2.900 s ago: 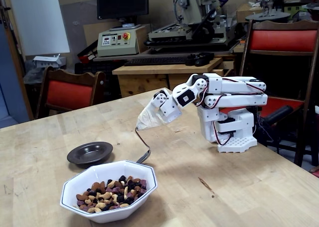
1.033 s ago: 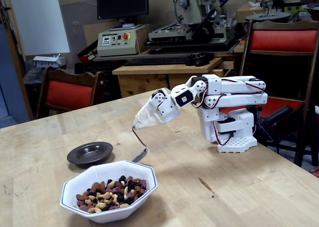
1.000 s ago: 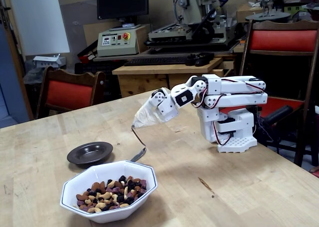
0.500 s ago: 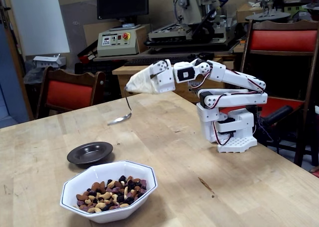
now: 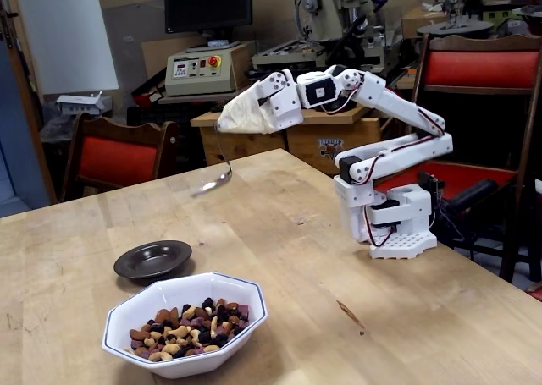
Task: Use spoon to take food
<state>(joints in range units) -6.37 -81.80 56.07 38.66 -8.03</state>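
Observation:
My white arm stretches left from its base, and the gripper is wrapped in a beige cone-like covering that hides the jaws. The silver spoon hangs from that covering by its thin bent handle, its bowl well above the table and looking empty. The food, mixed tan and brown nuts with dark purple and black bits, fills a white octagonal bowl at the front of the table, below and in front of the spoon. The spoon is apart from the food.
A small empty dark dish sits on the wooden table just behind the white bowl. The arm's base stands at the table's right back. Red chairs and workshop machines stand behind the table.

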